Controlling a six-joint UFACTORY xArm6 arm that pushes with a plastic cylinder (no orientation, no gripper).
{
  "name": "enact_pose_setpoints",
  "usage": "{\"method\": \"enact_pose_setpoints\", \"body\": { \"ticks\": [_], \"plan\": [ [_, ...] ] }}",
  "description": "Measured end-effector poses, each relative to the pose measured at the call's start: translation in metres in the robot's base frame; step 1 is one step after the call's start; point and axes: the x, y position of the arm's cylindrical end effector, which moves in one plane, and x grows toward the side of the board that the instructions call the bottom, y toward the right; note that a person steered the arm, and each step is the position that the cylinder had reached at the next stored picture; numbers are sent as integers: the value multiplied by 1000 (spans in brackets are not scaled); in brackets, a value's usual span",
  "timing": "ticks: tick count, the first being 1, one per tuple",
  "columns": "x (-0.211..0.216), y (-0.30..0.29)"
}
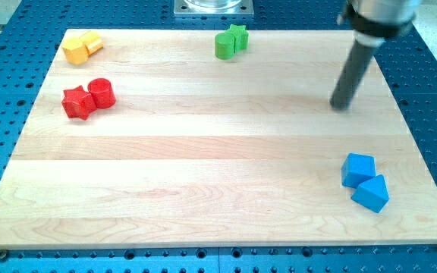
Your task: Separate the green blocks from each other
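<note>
Across the wooden board (203,159), my tip (342,105), a bare rod with no jaws to open, sits right of centre, well apart from the touching green cylinder (224,45) and green star (239,36). Approaching off-seam, I risk shoving both together off the top edge.

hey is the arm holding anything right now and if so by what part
Nothing is held. My tip rests on bare board, apart from every block, well to the view's right of the green blocks.
</note>
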Motion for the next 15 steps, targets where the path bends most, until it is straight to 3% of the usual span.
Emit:
{"method": "enact_pose_setpoints", "body": {
  "ticks": [1,2,4,5,6,7,8,11,12,14,15],
  "plan": [
    [-85,-19],
    [-136,-83],
    [-145,-213],
    [-90,-248],
    [-143,-247],
    [-114,-287],
    [-83,-287],
    [40,-224],
    [61,-212],
    [66,-264],
    [87,-240]
  ]
}}
